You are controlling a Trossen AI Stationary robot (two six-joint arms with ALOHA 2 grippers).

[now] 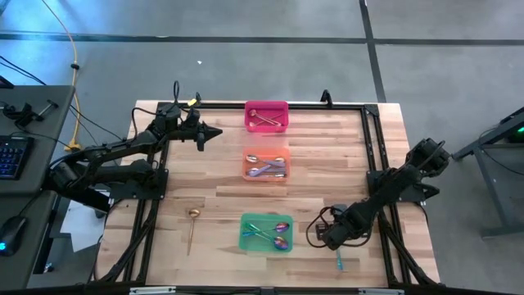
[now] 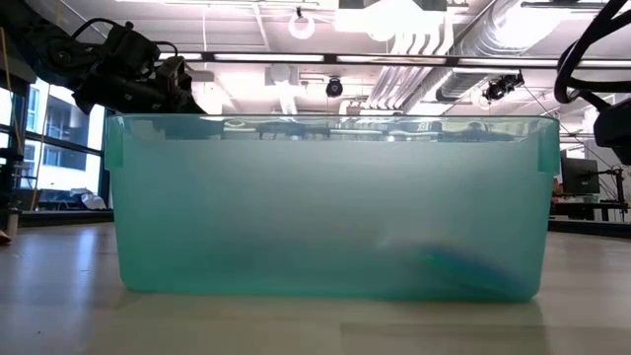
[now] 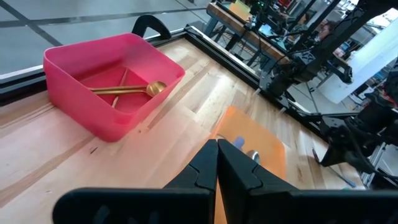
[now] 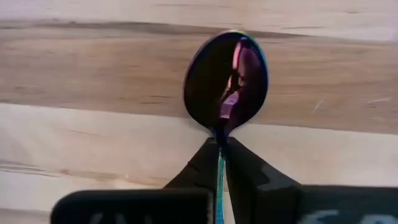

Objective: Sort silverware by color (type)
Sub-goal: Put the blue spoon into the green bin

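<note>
Table: you see a light wooden top (image 1: pixel 221 176) with a black frame around it, on a grey floor with dark lines
Room: in the low view you look through the green bin (image 2: pixel 325 202), which fills almost the whole picture; behind it are white ceiling pipes and lamps
Left side: beside the table stands a desk with a keyboard (image 1: pixel 10 156) and a mouse (image 1: pixel 8 238)
Bins: pink bin (image 1: pixel 266 115) at the far edge, orange bin (image 1: pixel 266 163) in the middle, green bin at the near side, all in one row
Pink bin content: gold spoons (image 3: pixel 127 90) lie crossed on its floor
Orange bin content: silver spoons (image 1: pixel 268 168)
Green bin content: iridescent purple-teal spoons (image 1: pixel 274 231)
Loose piece: one gold spoon (image 1: pixel 192 225) lies alone on the wood, left of the green bin
Right arm: it reaches low over the near right part of the table, just right of the green bin
Right gripper (image 4: pixel 221 149): you see its fingers closed on the neck of an iridescent spoon (image 4: pixel 226 81), the bowl just above the wood
Left arm: it is stretched toward the far left, raised, near the pink bin
Left gripper (image 3: pixel 217 158): its fingers are pressed together and hold nothing
</note>
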